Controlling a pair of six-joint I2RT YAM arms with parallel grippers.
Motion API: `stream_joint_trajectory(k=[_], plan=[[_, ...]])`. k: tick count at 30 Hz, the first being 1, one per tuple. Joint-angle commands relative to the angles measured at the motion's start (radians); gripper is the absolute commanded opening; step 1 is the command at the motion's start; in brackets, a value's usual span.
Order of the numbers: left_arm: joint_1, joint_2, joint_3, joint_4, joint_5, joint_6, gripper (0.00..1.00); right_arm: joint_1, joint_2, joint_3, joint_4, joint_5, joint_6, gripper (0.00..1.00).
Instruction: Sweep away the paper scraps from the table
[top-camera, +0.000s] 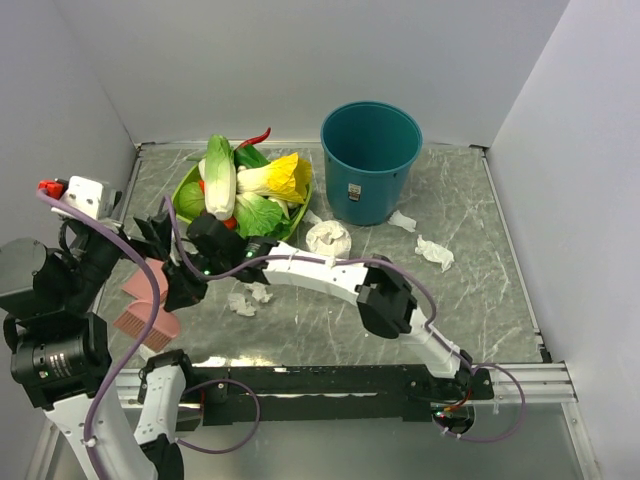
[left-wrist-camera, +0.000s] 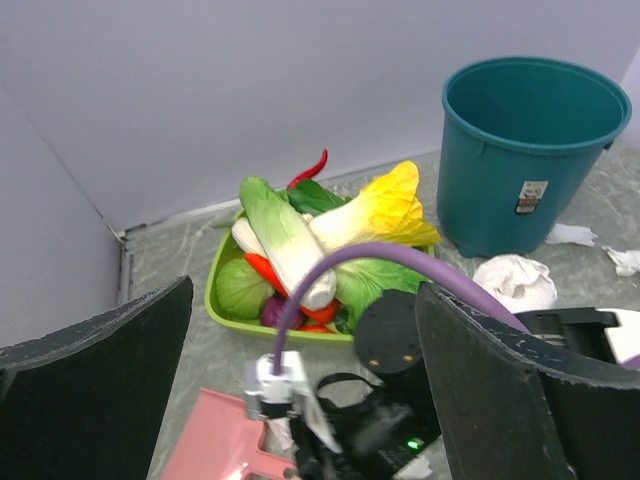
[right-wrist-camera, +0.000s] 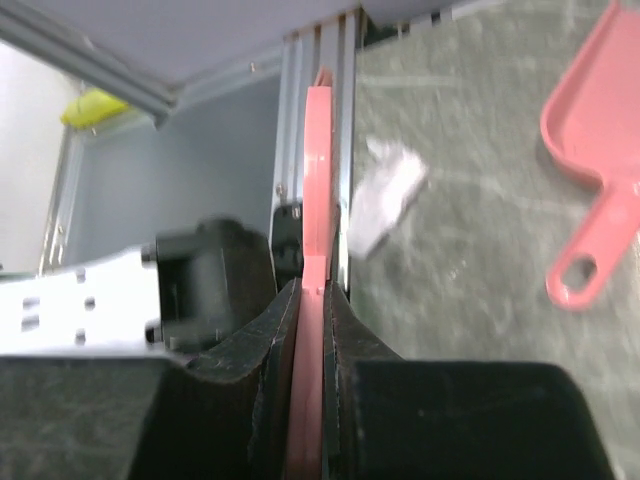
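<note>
Left pincer (left-wrist-camera: 305, 290) spread wide, holding nothing, facing the green tray (left-wrist-camera: 213, 290) of vegetables; right pincer (right-wrist-camera: 312, 290) pinching the thin pink brush (right-wrist-camera: 318, 170), seen edge-on; pink dustpan (right-wrist-camera: 600, 130) lying flat on the table (top-camera: 480, 300); paper scraps (top-camera: 242, 300) on the table just beside the right pincer, one lying between brush and dustpan; two more scraps right of the teal bucket (top-camera: 370, 160).

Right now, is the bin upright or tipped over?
Upright. The bin stands on its base on the table, open mouth facing up; the left wrist view shows the same.
</note>
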Motion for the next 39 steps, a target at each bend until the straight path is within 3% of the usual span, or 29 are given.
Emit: stream_joint_trajectory(k=[1, 22, 33, 39], plan=[[0.004, -0.035, -0.026, 0.003, 0.070, -0.008, 0.97, 0.024, 0.072, 0.151, 0.026, 0.001, 0.085, 0.00], [0.005, -0.052, 0.020, -0.092, 0.099, 0.061, 0.97, 0.037, 0.229, 0.241, -0.061, 0.085, 0.171, 0.00], [0.005, -0.056, -0.011, -0.052, 0.122, 0.042, 0.96, 0.040, 0.201, 0.174, -0.092, 0.098, 0.155, 0.00], [0.004, -0.053, -0.026, -0.039, 0.130, 0.038, 0.96, 0.034, 0.100, 0.064, -0.172, 0.111, 0.048, 0.00]])
